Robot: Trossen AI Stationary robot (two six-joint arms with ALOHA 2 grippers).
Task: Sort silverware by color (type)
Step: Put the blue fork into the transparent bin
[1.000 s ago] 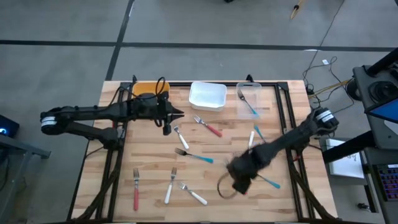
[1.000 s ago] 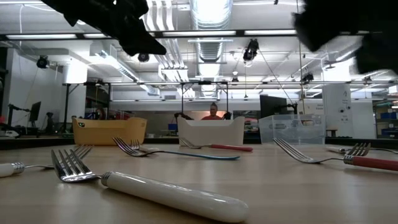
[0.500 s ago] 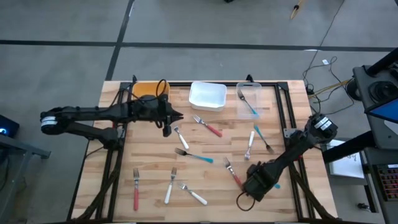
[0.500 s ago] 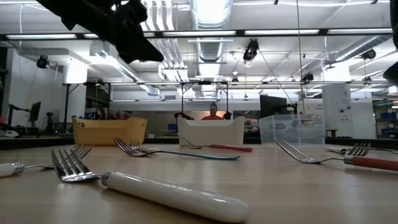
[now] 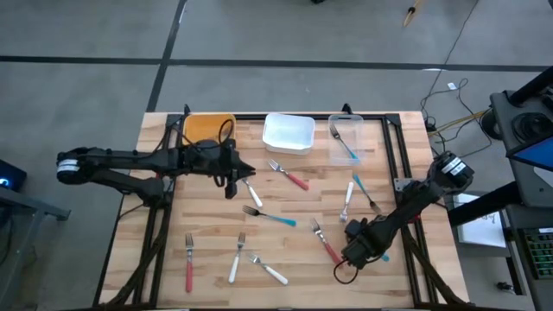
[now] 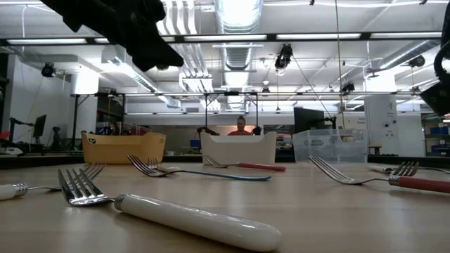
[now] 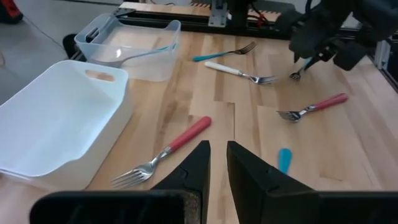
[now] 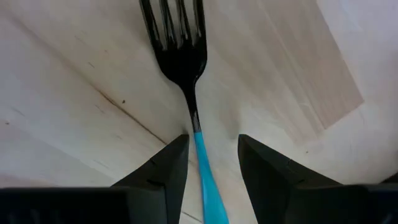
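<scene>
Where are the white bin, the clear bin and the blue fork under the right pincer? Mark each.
white bin (image 5: 289, 132), high view, its floor.
clear bin (image 5: 356, 129), high view, bare floor.
blue fork (image 8: 205, 165), right wrist view, its handle.

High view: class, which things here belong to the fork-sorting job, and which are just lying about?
Belong to the job:
red-handled forks, white-handled forks, teal-handled forks
orange bin, white bin, clear bin
right gripper, open astride one teal handle
left gripper, waiting near the orange bin

Just lying about:
cables on the floor beyond the table
</scene>
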